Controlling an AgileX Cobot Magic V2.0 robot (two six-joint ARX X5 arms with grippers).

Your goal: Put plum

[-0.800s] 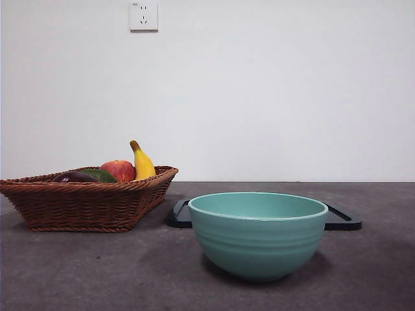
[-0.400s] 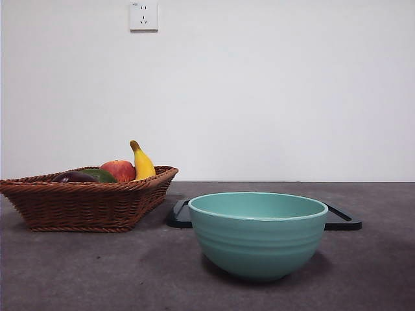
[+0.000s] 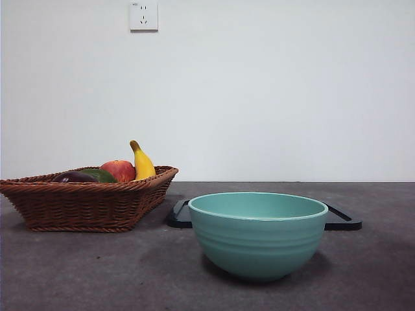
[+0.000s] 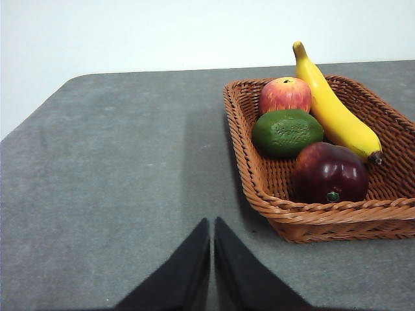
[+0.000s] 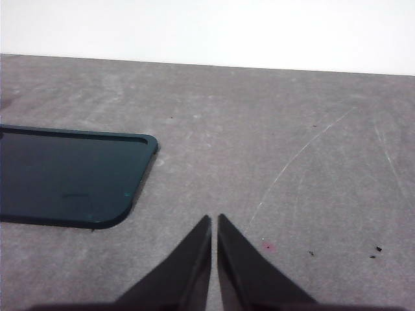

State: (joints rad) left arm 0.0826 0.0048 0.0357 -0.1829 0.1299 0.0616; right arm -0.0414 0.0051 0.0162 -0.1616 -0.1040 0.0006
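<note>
On the left side of the table your plum point(image 4: 329, 172) lies in the wicker basket point(image 4: 305, 217) beside the green fruit point(image 4: 287, 132), with the red apple point(image 4: 285, 94) and banana point(image 4: 334, 114) farther back. Your left gripper point(image 4: 212, 233) hovers over bare table just outside the basket's near corner, jaws pressed together and empty — the right gripper point(image 5: 214, 227) is likewise closed on nothing, poised above the table near the dark tray point(image 5: 65, 178). From the front, neither arm shows; the teal bowl point(image 3: 258, 233) stands nearest, in front of the tray.
</note>
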